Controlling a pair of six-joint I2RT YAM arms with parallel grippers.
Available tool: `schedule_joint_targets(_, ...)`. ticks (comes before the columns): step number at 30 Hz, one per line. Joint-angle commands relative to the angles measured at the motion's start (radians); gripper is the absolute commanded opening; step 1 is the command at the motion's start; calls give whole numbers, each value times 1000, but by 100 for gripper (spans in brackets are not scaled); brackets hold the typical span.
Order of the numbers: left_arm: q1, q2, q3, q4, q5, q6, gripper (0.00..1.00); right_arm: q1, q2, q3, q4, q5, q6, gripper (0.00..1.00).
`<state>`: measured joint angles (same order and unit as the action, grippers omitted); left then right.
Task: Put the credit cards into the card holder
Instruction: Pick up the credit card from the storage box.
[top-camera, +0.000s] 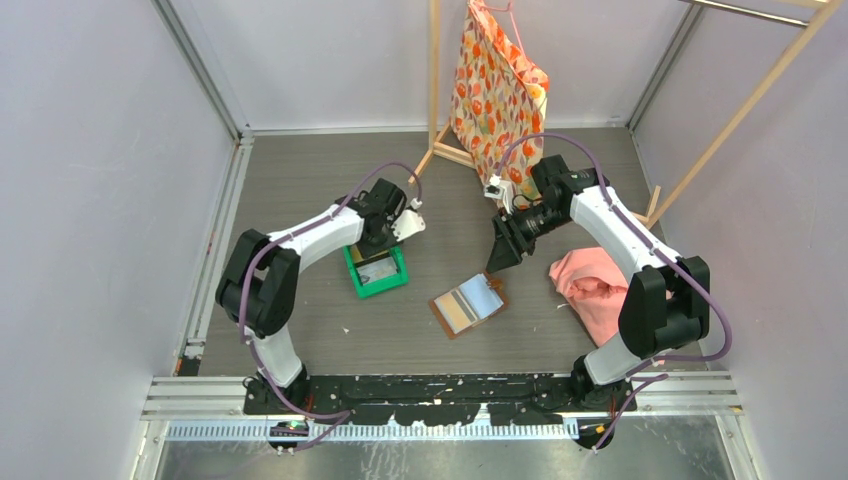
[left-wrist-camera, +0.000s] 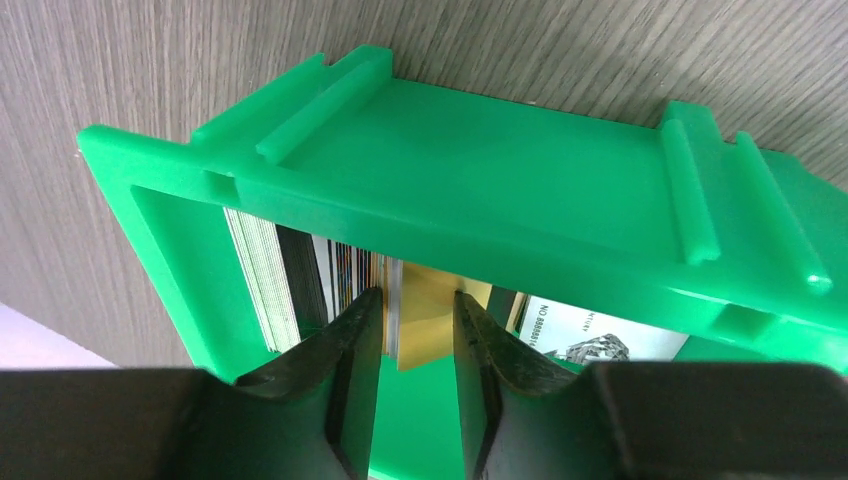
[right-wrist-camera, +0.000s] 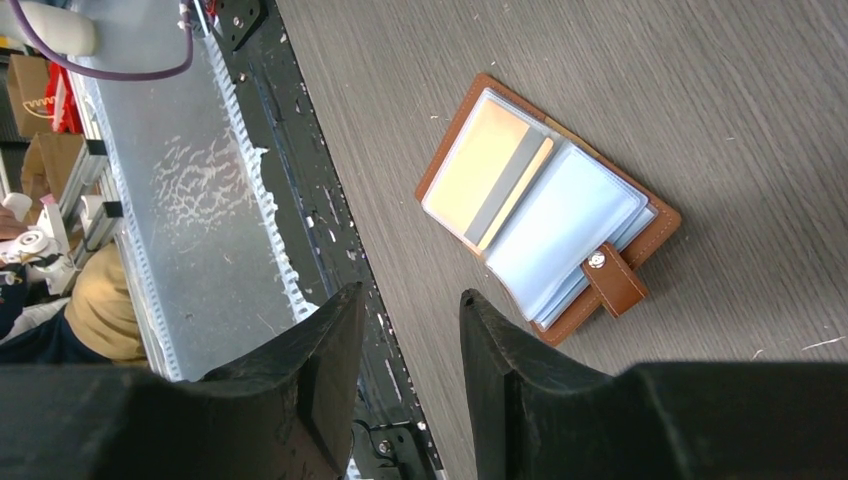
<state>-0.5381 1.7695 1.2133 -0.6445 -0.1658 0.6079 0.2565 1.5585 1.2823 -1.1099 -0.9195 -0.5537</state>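
credit cards (left-wrist-camera: 300, 290), thin plastic rectangles in white, dark and gold, stood on edge in a packed row inside the bright green open-topped plastic bin (left-wrist-camera: 480, 170). the bin sat on the grey wood-grain table (top-camera: 300, 180) under the left wrist. we saw the left gripper (left-wrist-camera: 416, 298) reaching down into the bin, its black fingers (left-wrist-camera: 350, 340) set partway apart on either side of a shiny gold card (left-wrist-camera: 428, 325). we could not tell whether they pressed it or only flanked it. the card holder (right-wrist-camera: 545, 205), a small brown leather folding wallet with light-blue lining and a snap tab, lay open and flat near the middle of the table, well apart from the bin. a striped gold card (right-wrist-camera: 485, 180) sat in its left clear sleeve. the right gripper (right-wrist-camera: 410, 292) hung above the table beside the card holder, jaws partway apart, holding nothing.
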Motion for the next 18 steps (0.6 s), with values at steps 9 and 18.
schedule_joint_targets(9, -21, -58, -14, 24, -47, 10, 21, -9, -8, 13, -22, -38, -31, 45)
schedule_joint_targets(18, -33, -87, -17, 23, -53, 11, 3, -11, -8, 15, -30, -41, -35, 45)
